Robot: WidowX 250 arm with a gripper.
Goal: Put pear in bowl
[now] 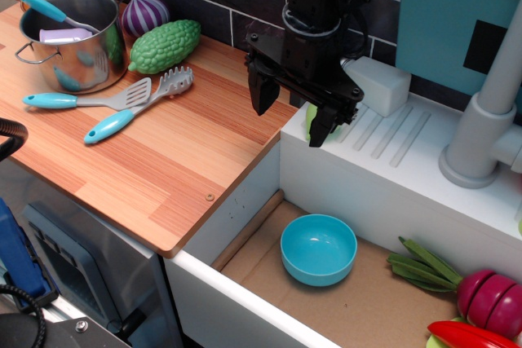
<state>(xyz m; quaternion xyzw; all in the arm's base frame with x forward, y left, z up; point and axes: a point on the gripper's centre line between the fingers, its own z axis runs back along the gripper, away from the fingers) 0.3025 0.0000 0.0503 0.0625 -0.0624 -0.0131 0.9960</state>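
My black gripper (289,122) hangs open above the near left corner of the white drainboard, one finger over the wooden counter's edge and the other over the drainboard. A small light yellow-green pear (310,117) shows only as a sliver behind the right finger; most of it is hidden. It lies on the drainboard, and I cannot tell if the finger touches it. The light-blue bowl (318,248) stands empty and upright in the sink basin, below and in front of the gripper.
On the wooden counter (163,160) are a steel pot (73,38), a purple onion (144,14), a bumpy green gourd (165,45), a spatula (90,99) and a pasta fork (139,107). A white block (379,83) and grey faucet (489,112) stand on the drainboard. A magenta beet with green leaves and a red vegetable (493,299) lie in the basin.
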